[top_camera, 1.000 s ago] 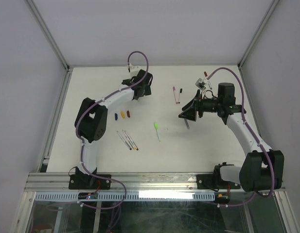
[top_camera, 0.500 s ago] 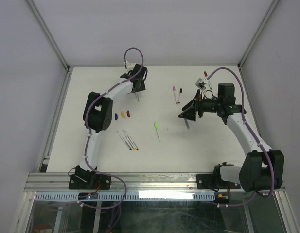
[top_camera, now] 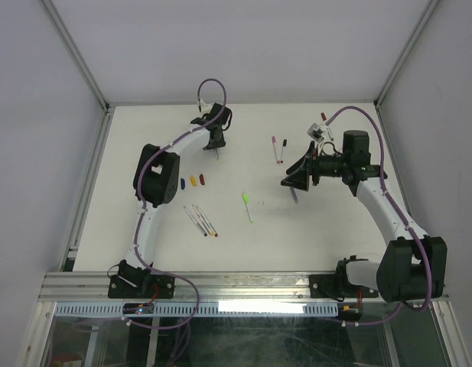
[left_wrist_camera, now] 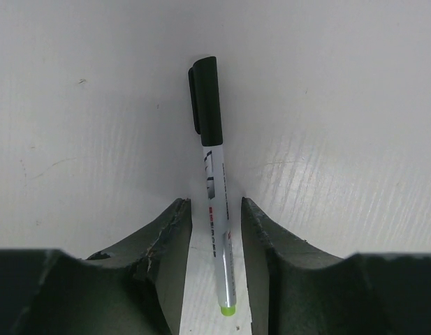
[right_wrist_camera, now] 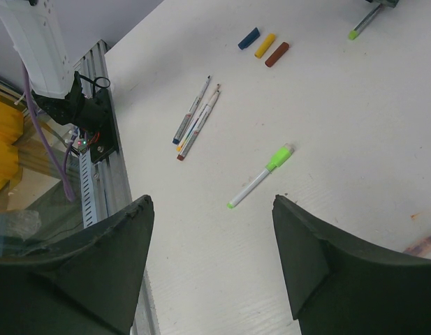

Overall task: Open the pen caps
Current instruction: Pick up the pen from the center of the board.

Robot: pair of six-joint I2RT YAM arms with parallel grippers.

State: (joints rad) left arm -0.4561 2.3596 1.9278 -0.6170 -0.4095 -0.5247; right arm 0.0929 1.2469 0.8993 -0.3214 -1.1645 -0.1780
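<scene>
Loose caps (top_camera: 193, 180): blue, yellow and dark red, in a row left of centre on the surface (top_camera: 327, 229), off any pen.
Bare barrels (top_camera: 202, 220): a few thin ones, just below that row.
Left claw (left_wrist_camera: 215, 206): upper centre of the top view, half-closed astride a green-ended pen (left_wrist_camera: 216, 237), a slim gap on either side.
Black cap (left_wrist_camera: 207, 94): on that pen, beyond the fingertips.
Green cap (top_camera: 245, 198): on a white pen (top_camera: 249, 214), at centre.
Right claw (right_wrist_camera: 212, 209): right of centre, spread wide, released.
</scene>
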